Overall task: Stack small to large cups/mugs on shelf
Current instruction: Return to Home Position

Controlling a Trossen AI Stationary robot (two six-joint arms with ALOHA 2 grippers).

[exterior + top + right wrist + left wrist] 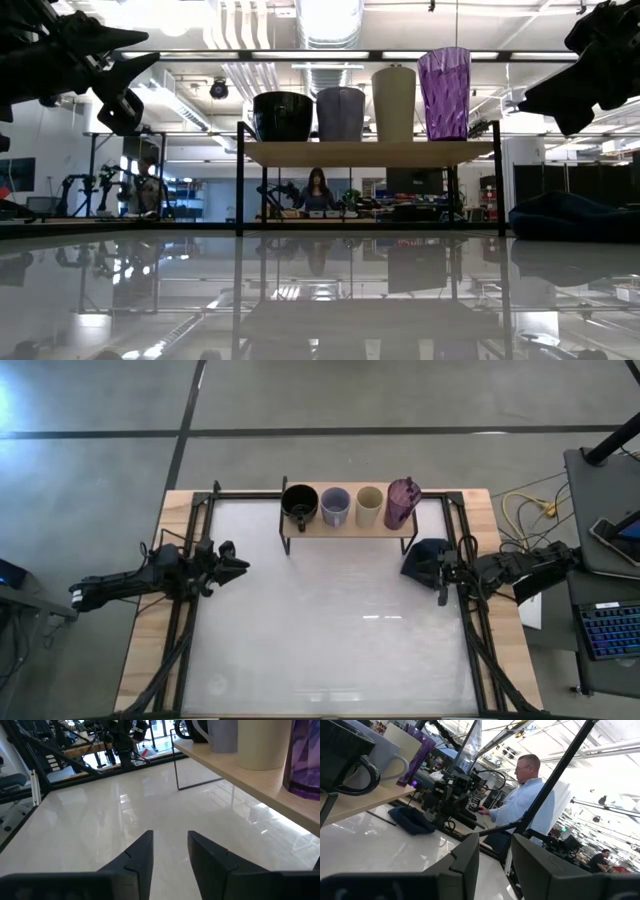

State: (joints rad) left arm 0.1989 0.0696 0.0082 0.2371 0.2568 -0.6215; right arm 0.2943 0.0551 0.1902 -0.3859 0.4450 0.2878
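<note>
Four vessels stand in a row on the low wooden-topped shelf (pixel 345 531) at the white counter's (pixel 320 630) 12 o'clock edge.
From 9 toward 3 o'clock we see the black handled mug (pixel 299 503), lavender-grey handled mug (pixel 335 506), cream handleless cup (pixel 369 506) and translucent purple tumbler (pixel 402 502). The left gripper (pixel 242 561) hovers at 9 o'clock and the right gripper (pixel 441 584) at 3 o'clock, each empty with fingers slightly apart.

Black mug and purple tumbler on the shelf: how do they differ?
The black mug is opaque with a handle; the purple tumbler is translucent and handleless. The black mug is the shortest in the row, the purple tumbler the tallest. The black mug stands at one end, the purple tumbler at the other. Both stand upright, mouths up, on the shelf.
</note>
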